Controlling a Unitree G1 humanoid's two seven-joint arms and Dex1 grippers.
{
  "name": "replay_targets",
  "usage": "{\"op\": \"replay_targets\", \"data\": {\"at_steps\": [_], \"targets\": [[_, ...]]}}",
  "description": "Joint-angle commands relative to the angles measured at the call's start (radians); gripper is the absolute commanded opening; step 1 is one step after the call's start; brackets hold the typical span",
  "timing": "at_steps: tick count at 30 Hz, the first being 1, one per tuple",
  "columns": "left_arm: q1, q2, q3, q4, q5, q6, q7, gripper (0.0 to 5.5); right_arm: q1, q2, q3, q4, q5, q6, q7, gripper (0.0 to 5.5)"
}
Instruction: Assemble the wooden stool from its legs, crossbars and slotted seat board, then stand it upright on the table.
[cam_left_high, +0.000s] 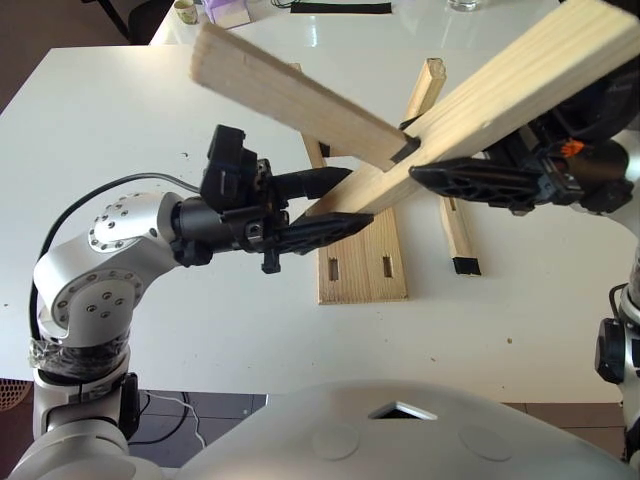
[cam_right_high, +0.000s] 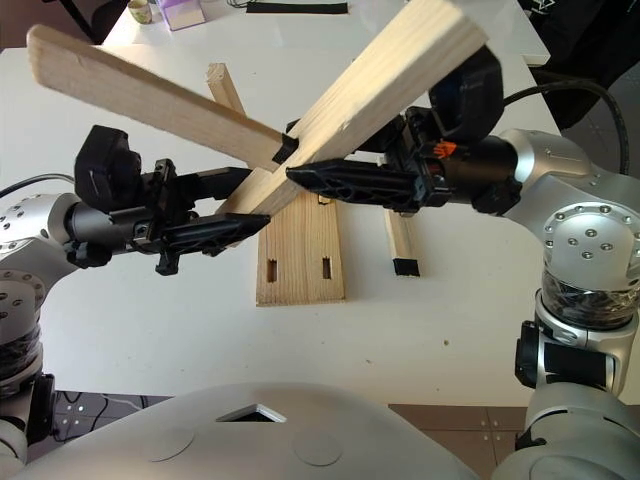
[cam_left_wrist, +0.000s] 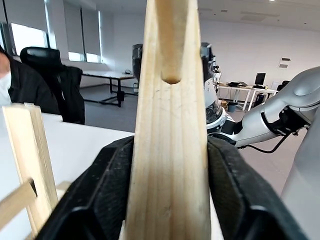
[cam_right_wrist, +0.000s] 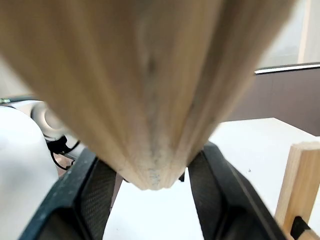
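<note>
While aloft, one plank tight in both grippers, other plank joined to it

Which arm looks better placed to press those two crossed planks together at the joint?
Right, probably. The right gripper grips the long plank beside where the second plank meets it; the left gripper clamps that plank's lower end, farther away, better for steadying.

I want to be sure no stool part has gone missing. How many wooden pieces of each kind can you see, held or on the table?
long boards, held crossed in the air: 2
slotted seat board, lying flat: 1
narrow bars, on or beside it, partly hidden: 4
Total: 7
</note>
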Motion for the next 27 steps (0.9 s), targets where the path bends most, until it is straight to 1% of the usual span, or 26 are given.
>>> {"op": "replay_targets", "data": {"at_steps": [1,3,7,10,11,15,17,22,27], "targets": [[0.028,0.018,0.022,0.059,0.115,-0.024,0.040,3.26,-0.049,0.023,-0.017,0.040,-0.031,-0.030,-0.028,2.04],[0.067,0.035,0.044,0.072,0.165,-0.045,0.029,3.45,-0.069,0.023,-0.045,0.067,-0.018,-0.029,-0.047,2.04],[0.205,0.083,0.093,0.078,0.262,-0.104,-0.062,3.45,-0.062,-0.024,-0.088,0.072,-0.039,-0.025,-0.030,2.04],[0.231,0.083,0.097,0.130,0.333,-0.144,-0.082,3.45,-0.016,-0.080,-0.097,0.064,-0.091,-0.027,0.019,2.04],[0.228,0.076,0.094,0.143,0.351,-0.156,-0.081,3.45,0.007,-0.099,-0.086,0.058,-0.124,-0.035,0.048,2.04],[0.204,0.043,0.057,0.171,0.410,-0.183,-0.062,3.45,0.115,-0.182,0.020,0.039,-0.341,-0.136,0.197,2.04],[0.205,0.035,0.044,0.172,0.429,-0.193,-0.065,3.45,0.146,-0.201,0.053,0.055,-0.417,-0.185,0.253,2.04],[0.195,0.022,0.034,0.183,0.464,-0.197,-0.065,3.45,0.166,-0.210,0.067,0.073,-0.473,-0.220,0.322,2.04],[0.190,0.022,0.060,0.205,0.475,-0.197,-0.054,3.45,0.199,-0.225,0.100,0.100,-0.585,-0.293,0.365,2.04]]}}
